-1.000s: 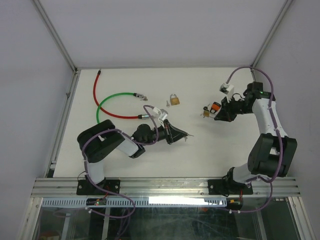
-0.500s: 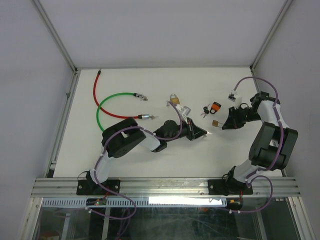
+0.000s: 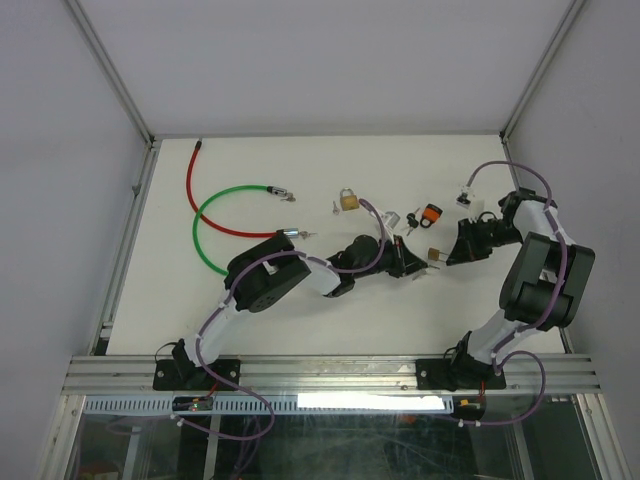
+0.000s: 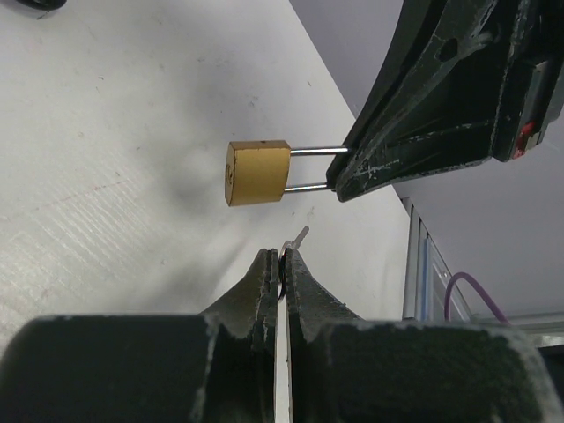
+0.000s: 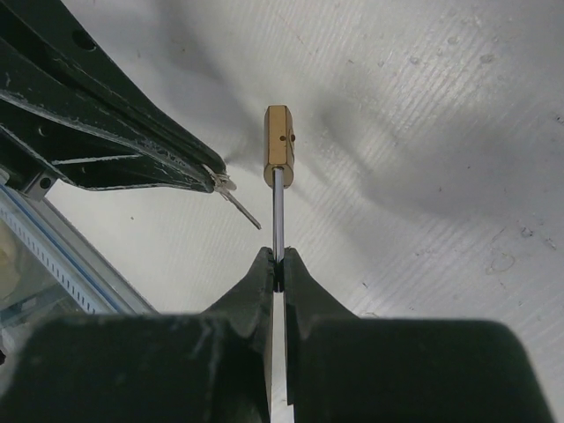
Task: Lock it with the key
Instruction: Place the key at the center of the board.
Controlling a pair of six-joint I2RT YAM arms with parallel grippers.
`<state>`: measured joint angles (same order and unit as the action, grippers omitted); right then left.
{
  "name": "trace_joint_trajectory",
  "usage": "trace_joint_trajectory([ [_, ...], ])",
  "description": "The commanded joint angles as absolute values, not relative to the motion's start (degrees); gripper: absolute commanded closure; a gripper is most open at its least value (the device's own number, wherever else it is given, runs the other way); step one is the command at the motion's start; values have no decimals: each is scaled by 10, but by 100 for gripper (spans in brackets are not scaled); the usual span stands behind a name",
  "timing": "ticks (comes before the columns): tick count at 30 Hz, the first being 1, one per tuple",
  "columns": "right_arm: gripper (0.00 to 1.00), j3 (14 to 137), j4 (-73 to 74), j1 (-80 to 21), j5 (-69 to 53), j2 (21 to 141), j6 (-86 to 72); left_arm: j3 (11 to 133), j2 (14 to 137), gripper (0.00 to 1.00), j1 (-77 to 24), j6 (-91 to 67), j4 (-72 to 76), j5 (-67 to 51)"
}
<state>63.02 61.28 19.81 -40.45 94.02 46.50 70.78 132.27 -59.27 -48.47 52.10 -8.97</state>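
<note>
My right gripper point(image 3: 452, 252) is shut on the shackle of a small brass padlock point(image 3: 435, 253) and holds it above the white table point(image 3: 300, 320). In the right wrist view the gripper point(image 5: 278, 257) pinches the steel shackle and the padlock body point(image 5: 279, 145) points away. My left gripper point(image 3: 413, 264) is shut on a small silver key point(image 4: 300, 236). The key's tip sits just below the padlock point(image 4: 257, 173), apart from it. The key point(image 5: 238, 204) also shows in the right wrist view, to the left of the shackle.
A second brass padlock point(image 3: 348, 199) lies at mid table. An orange padlock and a separate key bunch point(image 3: 428, 213) lie just behind the two grippers. A green cable point(image 3: 215, 210) and a red cable point(image 3: 192, 190) loop at the back left.
My left arm has swung right with the key, up to the right gripper. My right gripper has come nearer and lower with the padlock. The orange padlock and the key bunch stayed on the table.
</note>
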Motion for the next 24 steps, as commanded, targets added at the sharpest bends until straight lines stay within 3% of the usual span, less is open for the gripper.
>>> trace_joint_trajectory([
  [1,100,634,607,203,-404,949,458,753,1337,100,-598,-483,505,-92],
  [9,100,629,608,203,-399,969,460,799,1365,98,-599,-462,468,-86],
  [18,95,629,604,203,-381,989,456,808,1360,85,-599,-431,441,-74],
  [24,80,626,593,203,-361,993,447,801,1342,71,-603,-408,429,-67],
])
